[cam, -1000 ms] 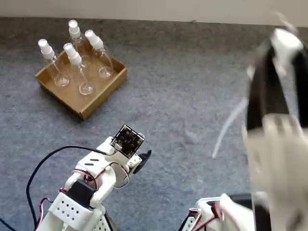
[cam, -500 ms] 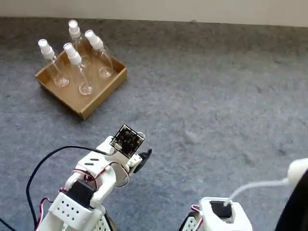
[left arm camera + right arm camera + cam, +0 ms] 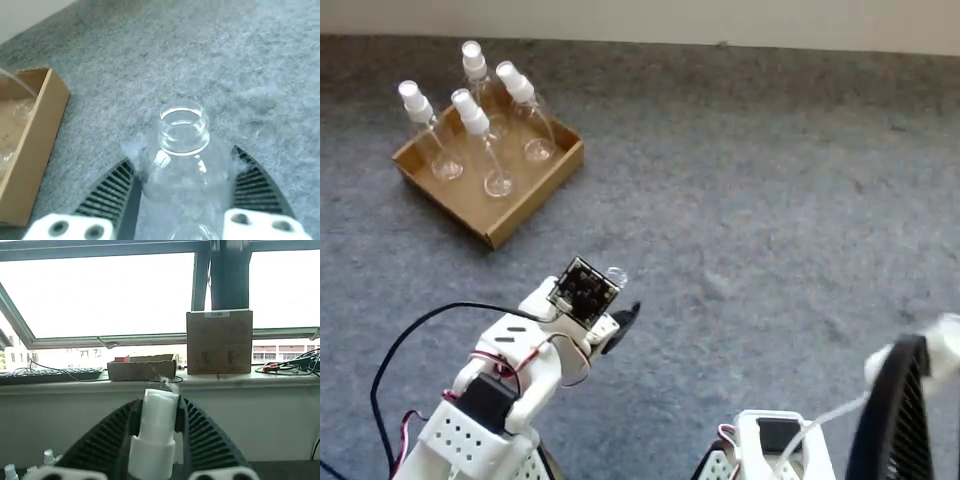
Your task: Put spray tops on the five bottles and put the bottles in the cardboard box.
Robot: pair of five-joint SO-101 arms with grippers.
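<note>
Grey felt-topped counter [image 3: 770,200], pale wall [image 3: 620,18] at far edge.

1. Cardboard box [image 3: 525,195]: shallow, open, far-left part of counter. Holds four capped bottles [image 3: 480,135], upright, packed close.
2. Left gripper [image 3: 184,161]: near edge of counter, well apart from box. Closed on item 4, ribbed pads on either side of body below shoulder.
3. Right gripper [image 3: 158,407]: raised off counter, facing a window [image 3: 100,290] and sill [image 3: 75,382]. Clamped on item 5.
4. Fifth bottle [image 3: 183,142]: clear, upright, neck open, no top. Outside box.
5. Spray top [image 3: 154,432]: white, pinched at upper part. Thin dip tube [image 3: 830,415] trails below.

Status (est.): 4 of 5 done. Last bottle needs top, then boxing.

Risks (est.):
- Tube looks flexible, so may miss narrow neck and snag on rim.
- Off-axis approach could cross-thread top or leave it crooked.
- Downward push may slide smooth bottle thru pads or tip it.
- Box is crowded, so placing no. 5 may knock neighbours over.
</note>
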